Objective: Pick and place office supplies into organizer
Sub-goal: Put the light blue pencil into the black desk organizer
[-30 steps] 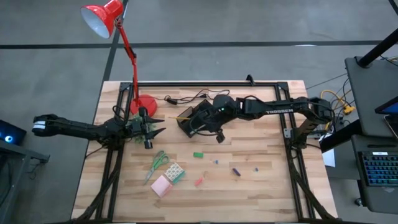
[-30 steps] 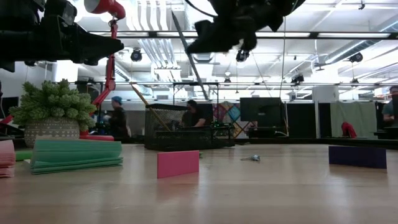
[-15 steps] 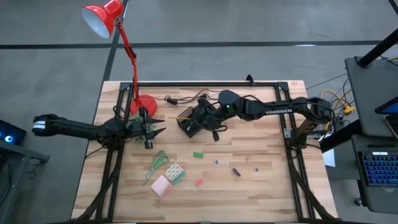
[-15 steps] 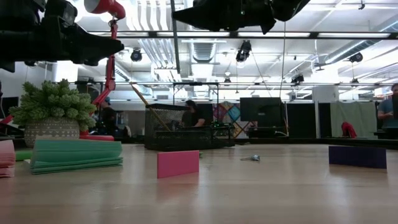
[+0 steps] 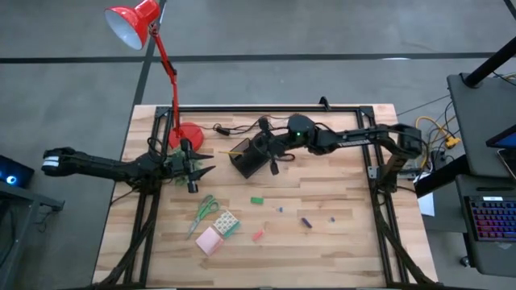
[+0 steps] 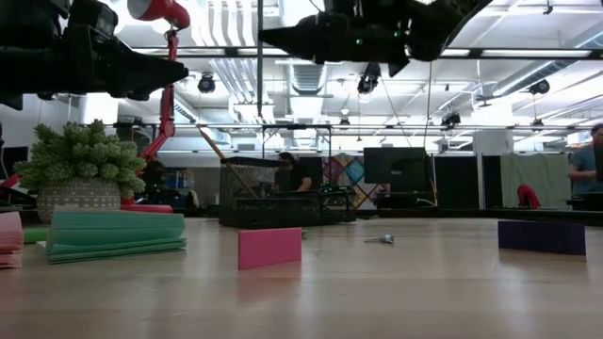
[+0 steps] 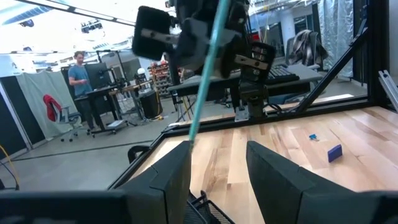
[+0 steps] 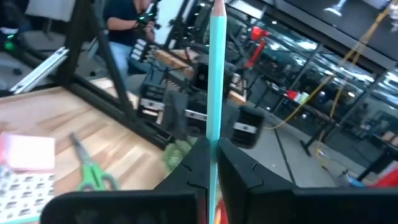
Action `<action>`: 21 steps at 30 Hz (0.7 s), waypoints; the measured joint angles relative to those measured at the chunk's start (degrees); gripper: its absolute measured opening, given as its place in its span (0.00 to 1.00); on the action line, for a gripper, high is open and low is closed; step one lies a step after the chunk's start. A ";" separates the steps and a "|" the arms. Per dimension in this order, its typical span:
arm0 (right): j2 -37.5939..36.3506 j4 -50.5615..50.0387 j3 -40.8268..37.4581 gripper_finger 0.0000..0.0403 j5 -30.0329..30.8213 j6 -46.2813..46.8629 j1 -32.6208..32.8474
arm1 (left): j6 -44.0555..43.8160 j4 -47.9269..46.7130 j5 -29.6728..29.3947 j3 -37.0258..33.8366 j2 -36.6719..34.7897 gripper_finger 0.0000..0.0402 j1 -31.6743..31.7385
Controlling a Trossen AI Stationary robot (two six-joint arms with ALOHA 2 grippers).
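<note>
Right tool (image 8: 211, 152) pinches a teal pencil (image 8: 215, 81) upright between pressed-together fingers, above the black organizer (image 5: 246, 161) at the table's (image 5: 347, 234) far middle; left tool (image 5: 196, 165), fingers spread and empty, hovers near the lamp base (image 5: 189, 134).

A teal pencil (image 8: 217, 74) stands between the right claw (image 8: 211, 163)'s dark fingers. On the pale wood worktop (image 5: 339, 234) lie green-handled scissors (image 5: 205, 211), a pink sticky-note pad (image 5: 210, 241) and a green-white patterned block (image 5: 226, 222); the organizer (image 5: 246, 159) beneath the claw is black.

Red desk lamp (image 5: 153, 48) (potted plant (image 6: 78, 169) nearby).
</note>
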 joint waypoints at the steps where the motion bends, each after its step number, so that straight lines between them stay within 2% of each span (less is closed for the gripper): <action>1: 0.36 0.81 0.00 0.03 0.01 0.44 -0.40 | 0.00 0.03 0.01 0.00 0.00 0.35 0.02; 15: 1.27 5.96 -0.02 0.03 0.07 9.33 -3.82 | 0.02 0.01 -0.02 0.00 0.34 0.35 0.02; 21: 1.92 6.39 0.01 0.03 4.79 13.98 -4.29 | 0.02 0.02 -0.02 0.00 0.26 0.35 0.01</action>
